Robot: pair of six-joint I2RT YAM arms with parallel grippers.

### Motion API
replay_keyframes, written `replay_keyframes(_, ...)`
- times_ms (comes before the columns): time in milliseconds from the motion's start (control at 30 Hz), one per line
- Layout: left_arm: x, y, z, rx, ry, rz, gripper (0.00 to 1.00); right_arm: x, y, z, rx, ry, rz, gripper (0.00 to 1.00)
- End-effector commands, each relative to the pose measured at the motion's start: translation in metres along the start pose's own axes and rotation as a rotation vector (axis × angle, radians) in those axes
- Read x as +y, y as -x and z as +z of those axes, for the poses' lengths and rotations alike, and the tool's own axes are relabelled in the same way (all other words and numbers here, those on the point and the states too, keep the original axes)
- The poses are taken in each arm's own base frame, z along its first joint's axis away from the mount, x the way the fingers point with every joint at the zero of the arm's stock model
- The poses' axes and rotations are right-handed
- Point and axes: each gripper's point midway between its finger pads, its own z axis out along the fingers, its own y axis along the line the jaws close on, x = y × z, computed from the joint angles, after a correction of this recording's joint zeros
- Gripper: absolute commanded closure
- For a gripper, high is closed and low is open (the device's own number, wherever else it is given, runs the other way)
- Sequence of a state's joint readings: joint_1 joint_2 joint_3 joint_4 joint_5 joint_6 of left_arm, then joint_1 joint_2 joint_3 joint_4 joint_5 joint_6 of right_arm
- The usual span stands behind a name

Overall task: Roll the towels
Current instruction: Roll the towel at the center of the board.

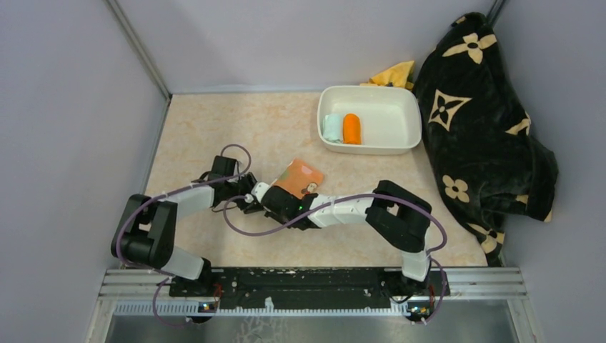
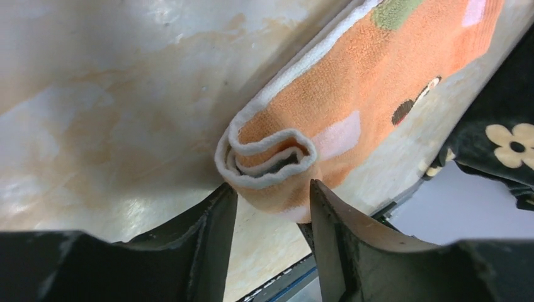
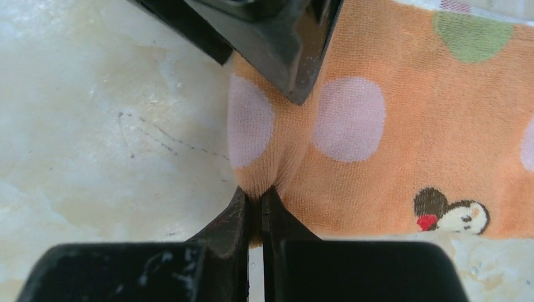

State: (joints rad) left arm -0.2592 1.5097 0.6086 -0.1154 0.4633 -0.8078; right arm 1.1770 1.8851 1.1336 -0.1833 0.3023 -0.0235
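Note:
The dotted orange towel point(image 1: 301, 178) lies on the table, its near end curled into a loose roll point(image 2: 271, 157). My left gripper point(image 2: 271, 196) is open, its two fingers point(image 2: 211, 233) straddling the end of that roll. My right gripper point(image 3: 261, 196) is shut, pinching a fold of the same towel point(image 3: 378, 182) at its near edge. In the top view both grippers meet at the towel's near corner, the left gripper point(image 1: 245, 199) beside the right gripper point(image 1: 266, 194). A rolled mint towel point(image 1: 332, 128) and a rolled orange towel point(image 1: 351, 128) lie side by side in the white tub point(image 1: 400, 136).
A big black blanket with tan flowers point(image 1: 486, 128) is heaped at the right side and also shows in the left wrist view point(image 2: 497, 145). A yellow cloth point(image 1: 394, 73) sits behind the tub. Grey walls close in the table on three sides.

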Motion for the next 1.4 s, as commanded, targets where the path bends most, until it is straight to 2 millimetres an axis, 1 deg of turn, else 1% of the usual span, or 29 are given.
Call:
replay_keyframes(0, 0.04, -0.003, -0.015, -0.05, 0.195, 0.027, 0.43, 0.052, -0.049, -0.014, 0.184, 0.346, 0.041, 1.0)
replay_keyframes(33, 0.036, -0.002, -0.021, -0.062, 0.189, 0.032, 0.41, 0.059, -0.038, -0.02, 0.16, 0.414, 0.073, 1.0)
replay_keyframes(133, 0.027, -0.004, -0.039, -0.094, 0.175, 0.043, 0.36, 0.067, -0.012, -0.037, 0.094, 0.588, 0.19, 1.0)
replay_keyframes(200, 0.023, -0.005, -0.052, -0.119, 0.171, 0.048, 0.35, 0.067, 0.002, -0.044, 0.06, 0.694, 0.276, 1.0)
replay_keyframes(267, 0.024, -0.008, -0.062, -0.141, 0.173, 0.049, 0.34, 0.06, 0.014, -0.046, 0.021, 0.77, 0.374, 1.0)
replay_keyframes(367, 0.021, -0.018, -0.074, -0.151, 0.142, 0.047, 0.32, 0.053, 0.022, -0.05, 0.008, 0.905, 0.513, 1.0)
replay_keyframes(500, 0.022, -0.034, -0.078, -0.128, 0.102, 0.032, 0.32, 0.038, 0.018, -0.043, 0.045, 1.005, 0.695, 1.0)
replay_keyframes(567, 0.02, -0.038, -0.076, -0.119, 0.072, 0.027, 0.32, 0.031, 0.013, -0.037, 0.08, 1.026, 0.784, 1.0)
replay_keyframes(667, 0.011, -0.04, -0.071, -0.1, 0.008, 0.028, 0.32, 0.022, 0.005, -0.03, 0.107, 1.037, 0.871, 1.0)
replay_keyframes(833, -0.002, -0.027, -0.056, -0.095, -0.042, 0.025, 0.34, 0.015, -0.018, -0.013, 0.183, 1.001, 0.976, 1.0)
replay_keyframes(900, -0.004, -0.022, -0.048, -0.089, -0.049, 0.026, 0.36, 0.014, -0.021, -0.01, 0.193, 0.997, 0.991, 1.0)
replay_keyframes(967, -0.003, -0.017, -0.039, -0.084, -0.044, 0.025, 0.38, 0.013, -0.022, -0.007, 0.196, 0.984, 1.0, 1.0)
replay_keyframes(1033, 0.0, -0.013, -0.03, -0.073, -0.031, 0.023, 0.43, 0.01, -0.022, -0.005, 0.199, 0.958, 0.997, 1.0)
replay_keyframes(1133, 0.009, -0.01, -0.018, -0.064, 0.007, 0.011, 0.44, 0.005, -0.021, -0.004, 0.193, 0.927, 0.978, 1.0)
replay_keyframes(1233, 0.024, -0.012, -0.012, -0.053, 0.061, -0.015, 0.45, -0.002, -0.022, -0.006, 0.188, 0.861, 0.927, 0.91)
replay_keyframes(1367, 0.042, -0.018, -0.008, -0.041, 0.123, -0.032, 0.46, -0.018, -0.004, -0.026, 0.09, 0.778, 0.819, 0.72)
